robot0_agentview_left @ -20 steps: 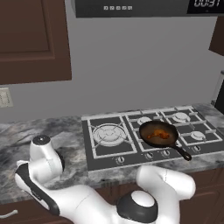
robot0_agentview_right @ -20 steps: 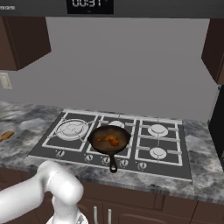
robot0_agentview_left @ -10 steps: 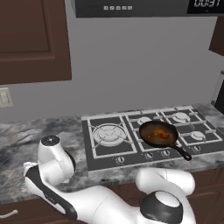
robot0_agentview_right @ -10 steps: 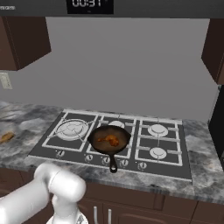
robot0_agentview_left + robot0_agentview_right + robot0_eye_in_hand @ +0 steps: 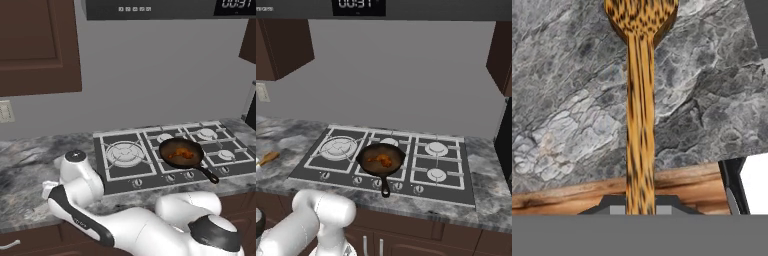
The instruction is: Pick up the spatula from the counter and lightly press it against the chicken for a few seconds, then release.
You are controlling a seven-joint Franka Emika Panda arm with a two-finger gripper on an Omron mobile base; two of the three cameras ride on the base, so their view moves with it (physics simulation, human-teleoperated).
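The wooden spatula [image 5: 640, 100] lies lengthwise in the hand view, with its speckled blade at the top over the grey marble counter [image 5: 567, 100]. Its handle runs down between the fingertips of my gripper [image 5: 640, 205], which is shut on it near the counter's front edge. In the right base view a short piece of the spatula [image 5: 268, 157] shows at the far left of the counter. The black pan [image 5: 181, 152] with the orange-brown chicken [image 5: 183, 155] sits on the stove's middle front burner, well to the right of the gripper. From the right base, the pan [image 5: 381, 159] and chicken [image 5: 381, 160] show again.
The gas stove [image 5: 125, 170] fills the counter's centre, and the pan's handle [image 5: 207, 174] sticks out toward the front edge. Dark cabinets [image 5: 35, 45] hang above the left counter. A wall outlet [image 5: 6, 111] is at the left. My white arm [image 5: 80, 175] bends low over the left counter.
The arm's elbow has swung a little to the right over the left counter. The piece of spatula in the right base view has shifted slightly right. Pan and chicken have not moved.
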